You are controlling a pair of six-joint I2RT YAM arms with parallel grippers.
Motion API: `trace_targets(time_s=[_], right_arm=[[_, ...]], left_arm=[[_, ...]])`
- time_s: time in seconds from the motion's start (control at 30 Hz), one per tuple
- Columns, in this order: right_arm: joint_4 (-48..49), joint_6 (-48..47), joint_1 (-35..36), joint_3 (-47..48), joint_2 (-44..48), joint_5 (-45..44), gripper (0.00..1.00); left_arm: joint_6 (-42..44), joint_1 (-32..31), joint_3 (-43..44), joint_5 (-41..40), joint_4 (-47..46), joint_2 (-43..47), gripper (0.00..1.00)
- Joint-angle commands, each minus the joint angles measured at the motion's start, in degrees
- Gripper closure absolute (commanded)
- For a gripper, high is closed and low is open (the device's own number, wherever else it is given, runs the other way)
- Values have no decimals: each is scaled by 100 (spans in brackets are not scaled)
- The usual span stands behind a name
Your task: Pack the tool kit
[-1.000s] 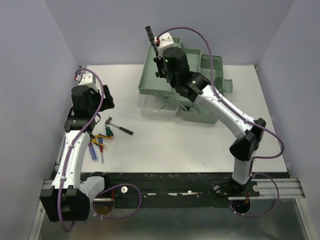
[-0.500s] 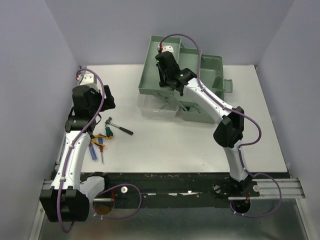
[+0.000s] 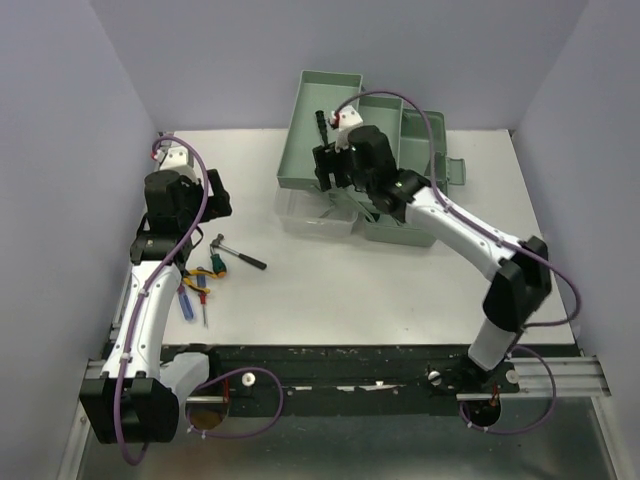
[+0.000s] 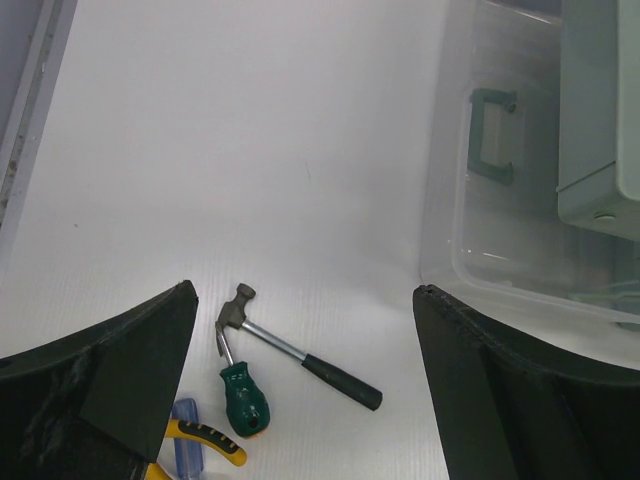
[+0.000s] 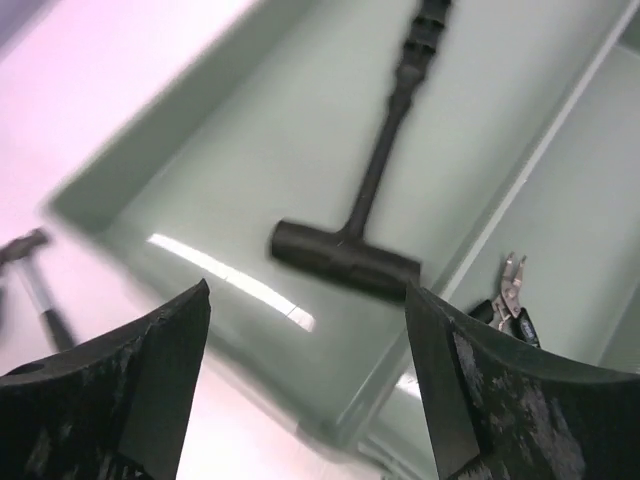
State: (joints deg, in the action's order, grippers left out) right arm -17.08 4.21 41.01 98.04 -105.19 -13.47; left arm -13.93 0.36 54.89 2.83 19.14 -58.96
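The sage-green toolbox (image 3: 338, 88) stands unfolded at the back of the table, and its translucent lid (image 3: 312, 216) lies in front of it. A black T-shaped mallet (image 5: 362, 232) lies in its left tray (image 5: 250, 150), loose, just beyond my open right gripper (image 5: 308, 292). Seen from above, the right gripper (image 3: 333, 172) hovers over that tray, and the mallet's handle (image 3: 320, 125) sticks out past it. My left gripper (image 3: 215, 195) hangs open and empty above a small hammer (image 4: 292, 350), a green screwdriver (image 4: 245, 402) and yellow-handled pliers (image 4: 203, 442).
Small black-handled pliers (image 5: 511, 292) lie in the compartment next to the tray. A blue-handled screwdriver (image 3: 187, 302) and a red one (image 3: 203, 300) lie by the left arm. The lid's green handle (image 4: 490, 130) shows in the left wrist view. Purple walls close in the table.
The right gripper carried the black mallet from above the toolbox down into the left tray, opened and let it go. The left arm has not moved.
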Motion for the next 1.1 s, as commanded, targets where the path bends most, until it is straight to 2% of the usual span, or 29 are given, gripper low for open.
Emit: trace_targets(time_s=[0.0, 0.1, 0.2, 0.3, 0.43, 0.57, 0.7, 0.8, 1.07], right_arm=[[2855, -912, 240, -1864, 1587, 2020, 15], [3018, -712, 328, -2367, 1931, 3505, 17], [2921, -632, 652, -2640, 1827, 4001, 19], [2562, -772, 1091, -2720, 1441, 3853, 22], [2596, -737, 1356, -2782, 765, 3852, 23], [1938, -930, 1400, -2133, -149, 3625, 25], [1384, -1281, 1488, -1518, -957, 2748, 26], [1085, -1422, 1558, -1043, -1485, 2403, 30], [680, -1484, 1787, -120, -2426, 1955, 35]], left_arm=[[-136, -18, -23, 201, -182, -80, 1], [-145, -18, -31, 218, -182, -160, 1], [-145, -18, -23, 183, -182, -204, 1], [-118, -18, -23, 148, -191, -221, 1], [-110, -18, -49, 183, -208, -230, 1], [-101, -18, -49, 192, -217, -213, 1], [-66, -10, -40, 157, -200, -169, 1], [-48, -18, -40, 113, -173, -151, 1], [-30, -10, -31, 121, -156, -72, 1]])
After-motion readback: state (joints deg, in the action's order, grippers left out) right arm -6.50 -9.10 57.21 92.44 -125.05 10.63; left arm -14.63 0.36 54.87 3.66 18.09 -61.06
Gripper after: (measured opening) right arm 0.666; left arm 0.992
